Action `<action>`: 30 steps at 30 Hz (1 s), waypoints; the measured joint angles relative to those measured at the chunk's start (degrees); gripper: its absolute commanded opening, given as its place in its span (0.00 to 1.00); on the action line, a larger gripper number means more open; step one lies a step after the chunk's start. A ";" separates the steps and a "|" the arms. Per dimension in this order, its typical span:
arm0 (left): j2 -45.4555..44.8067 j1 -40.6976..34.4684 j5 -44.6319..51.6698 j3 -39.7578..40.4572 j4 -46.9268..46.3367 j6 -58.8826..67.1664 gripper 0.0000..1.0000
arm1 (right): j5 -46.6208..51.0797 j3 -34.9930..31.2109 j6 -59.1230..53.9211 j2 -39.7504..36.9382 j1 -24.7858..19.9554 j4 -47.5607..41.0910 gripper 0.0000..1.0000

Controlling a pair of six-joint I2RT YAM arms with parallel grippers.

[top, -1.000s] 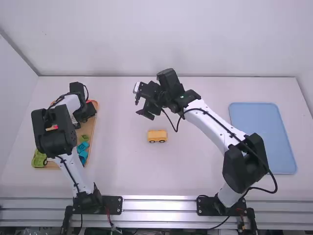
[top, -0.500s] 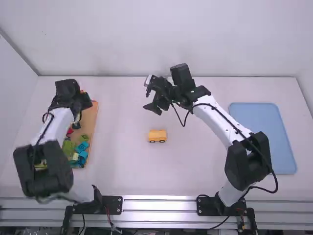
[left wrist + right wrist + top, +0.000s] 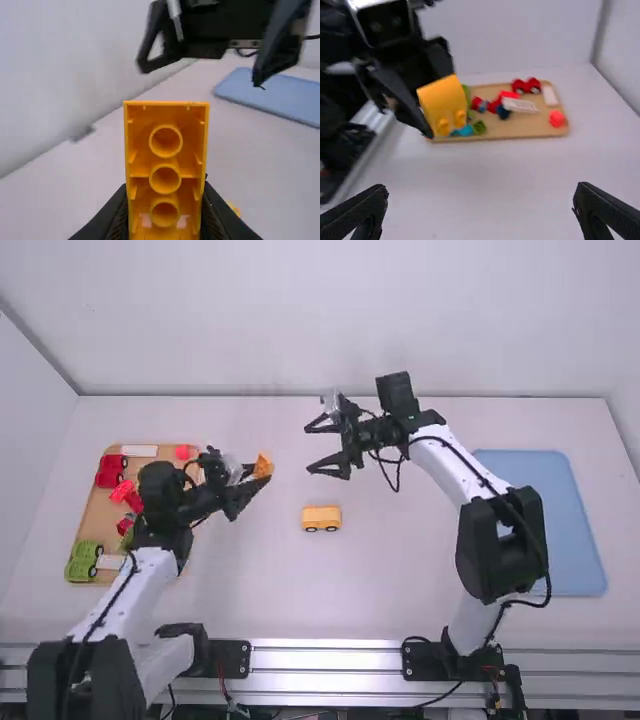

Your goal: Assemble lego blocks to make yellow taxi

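In the high view my left gripper (image 3: 250, 480) is raised between the wooden tray and the middle, shut on an orange-yellow block (image 3: 263, 467). The left wrist view shows that block (image 3: 166, 150) from its hollow underside, with three round tubes, between the fingertips of my left gripper (image 3: 165, 215). My right gripper (image 3: 318, 448) stands open behind the table's middle, a short way right of the held block; its spread fingers (image 3: 360, 215) hold nothing between them. A yellow car body with dark wheels (image 3: 321, 518) sits on the table, nearer the camera than both grippers.
At the left is a wooden tray (image 3: 92, 532) with red and green car pieces, white plates and other loose blocks. A flat blue tray (image 3: 540, 510) lies at the right, behind and beside the right arm. The white wall borders the table's far edge.
My left gripper has come from the wooden tray toward the middle, and the orange-yellow block now shows in it. The right gripper has shifted right and its fingers now show spread.
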 measured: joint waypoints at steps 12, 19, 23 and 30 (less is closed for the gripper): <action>19.63 -6.84 10.38 0.07 41.97 -15.85 0.04 | -9.01 0.00 -8.92 0.00 1.90 -3.72 0.76; 27.06 -7.61 10.91 2.64 50.82 -27.21 0.05 | -9.46 0.00 -10.58 0.00 1.73 -3.76 0.66; 27.98 -7.96 11.10 3.54 51.71 -30.03 0.05 | -9.09 0.00 -10.95 0.00 1.86 -3.50 0.64; 27.98 -9.68 11.13 3.54 54.34 -31.23 0.04 | -7.23 0.00 -11.47 0.00 3.15 -2.25 0.52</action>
